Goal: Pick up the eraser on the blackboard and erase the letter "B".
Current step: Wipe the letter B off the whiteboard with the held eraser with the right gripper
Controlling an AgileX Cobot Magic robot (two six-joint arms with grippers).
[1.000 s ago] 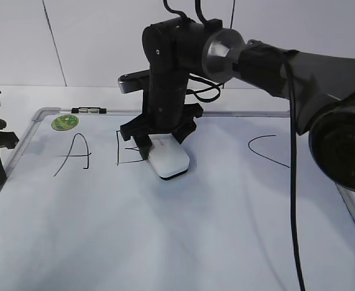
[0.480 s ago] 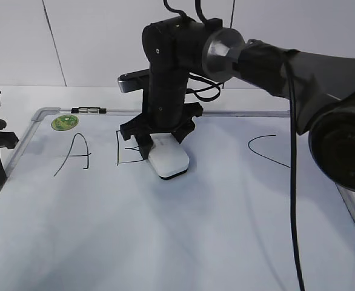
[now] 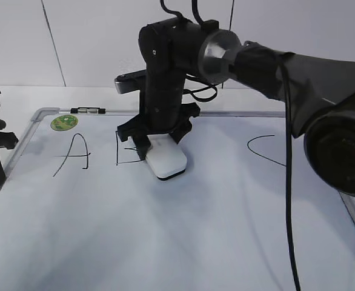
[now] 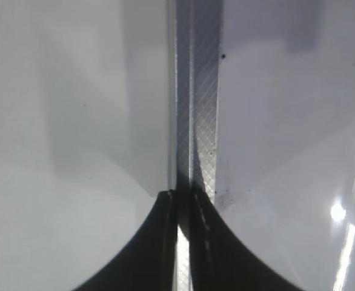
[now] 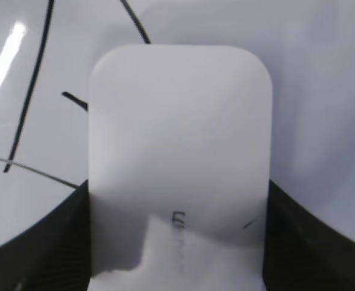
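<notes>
eraser (image 3: 167,159) held tight in right gripper (image 3: 158,138) jaws, flat on blackboard (image 3: 226,230) near table's far edge, over right half of letter "B" (image 3: 126,154). press flat, slide left over stem. left gripper (image 4: 182,242) jaws closed, empty.

The large white dry-erase blackboard with a silver metal frame (image 3: 183,242) lies flat on the tabletop (image 3: 20,97), and along its far half run, left to right, the slanted letter "A" (image 3: 73,155), the thin black capital letter "B" (image 3: 124,151) and the open curved letter "C" (image 3: 263,150). The white rounded-rectangular plastic eraser (image 3: 166,158) rests on the board just right of the "B", over its right part, between the fingers of the right claw (image 3: 159,142). A round green sticker (image 3: 63,122) sits in the far left corner behind the "A", a small black-and-silver marker (image 3: 88,110) lies on the far frame just beside it, and the left claw (image 4: 182,242) sits over the left frame edge.
</notes>
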